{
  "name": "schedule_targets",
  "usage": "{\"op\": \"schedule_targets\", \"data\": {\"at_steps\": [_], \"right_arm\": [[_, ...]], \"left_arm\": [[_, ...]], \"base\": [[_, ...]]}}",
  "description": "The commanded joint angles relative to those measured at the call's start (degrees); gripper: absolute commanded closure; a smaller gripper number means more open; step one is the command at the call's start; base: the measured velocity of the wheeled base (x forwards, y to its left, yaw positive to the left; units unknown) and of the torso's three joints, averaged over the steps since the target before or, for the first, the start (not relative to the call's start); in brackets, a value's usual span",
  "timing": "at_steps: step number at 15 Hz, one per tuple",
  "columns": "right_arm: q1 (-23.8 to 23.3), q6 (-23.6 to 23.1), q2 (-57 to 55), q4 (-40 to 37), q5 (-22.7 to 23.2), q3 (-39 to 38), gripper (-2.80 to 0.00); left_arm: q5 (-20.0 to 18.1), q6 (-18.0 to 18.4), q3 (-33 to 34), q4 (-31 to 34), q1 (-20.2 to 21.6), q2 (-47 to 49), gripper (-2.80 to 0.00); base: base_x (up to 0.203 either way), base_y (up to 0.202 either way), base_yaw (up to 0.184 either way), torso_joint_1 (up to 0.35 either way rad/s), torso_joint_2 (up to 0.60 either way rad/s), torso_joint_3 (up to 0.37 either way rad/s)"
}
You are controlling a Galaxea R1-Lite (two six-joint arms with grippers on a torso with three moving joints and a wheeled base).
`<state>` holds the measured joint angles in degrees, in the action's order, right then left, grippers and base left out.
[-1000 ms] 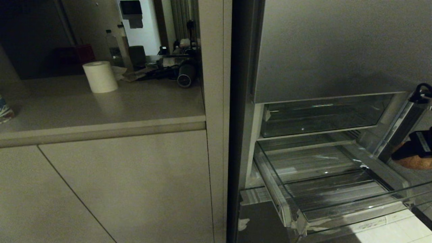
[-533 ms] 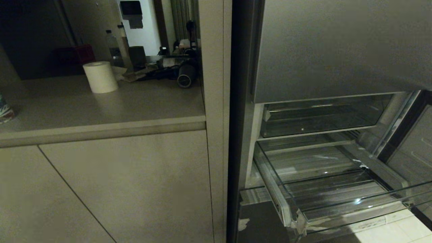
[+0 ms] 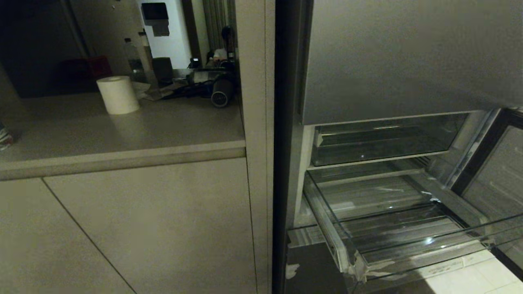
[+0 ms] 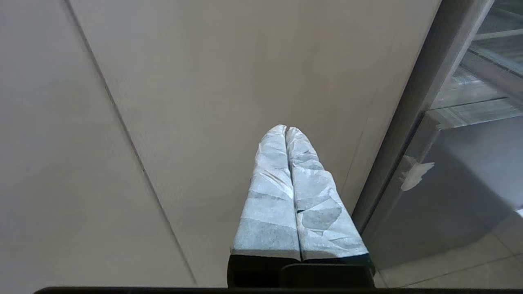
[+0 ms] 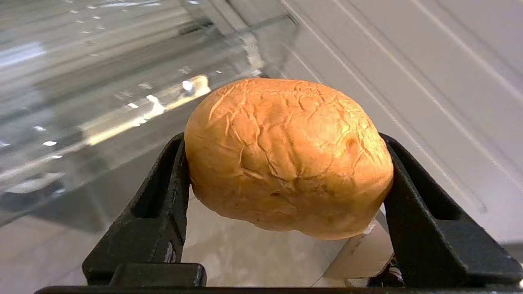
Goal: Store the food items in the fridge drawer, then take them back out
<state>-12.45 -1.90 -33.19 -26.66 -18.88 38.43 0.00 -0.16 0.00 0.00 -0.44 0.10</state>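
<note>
Wrapped in pale tape, the left gripper [image 4: 287,132] is kept pressed shut and empty, parked facing the cabinet door [image 4: 229,81] at nine o'clock of the fridge. Pulled out at four o'clock, the fridge drawer [image 3: 408,241] lies bare. An orange-brown bun [image 5: 286,157] is clamped between the right gripper [image 5: 286,179] fingers, carried low outside the drawer, judged taken out.

Fridge drawer [image 3: 392,241] pulled out low on the right, below a shallower tray [image 3: 384,141]. Left of the fridge, bench [image 3: 122,134] over cabinet doors [image 3: 143,224]. Paper roll [image 3: 117,94] on the bench, bottle [image 3: 132,61] and clutter behind. Bun [image 5: 286,157] between right tool [image 5: 286,196] fingers, near the drawer.
</note>
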Motion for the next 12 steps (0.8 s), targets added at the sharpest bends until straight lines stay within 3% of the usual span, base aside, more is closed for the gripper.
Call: {"op": "schedule_targets", "data": {"at_steps": [1,9,12], "right_arm": [[-0.2,0.0,4.3,0.9,-0.4,-2.9,0.0],[-2.8,0.2,6.2,3.4,-2.4,-2.7,0.0],[-6.2,1.8,5.9,7.9,-5.6,-3.3,0.0]], "left_arm": [[0.0,0.0,0.0,0.0,0.0,0.1,0.0],[0.0,0.0,0.0,0.0,0.0,0.1,0.0],[0.0,0.0,0.0,0.0,0.0,0.1,0.0]], "base": [[0.002,0.001,-0.122,-0.002,0.0,0.002],[-0.001,0.007,-0.176,0.001,0.0,0.002],[-0.001,0.006,-0.171,0.002,0.0,0.002]]}}
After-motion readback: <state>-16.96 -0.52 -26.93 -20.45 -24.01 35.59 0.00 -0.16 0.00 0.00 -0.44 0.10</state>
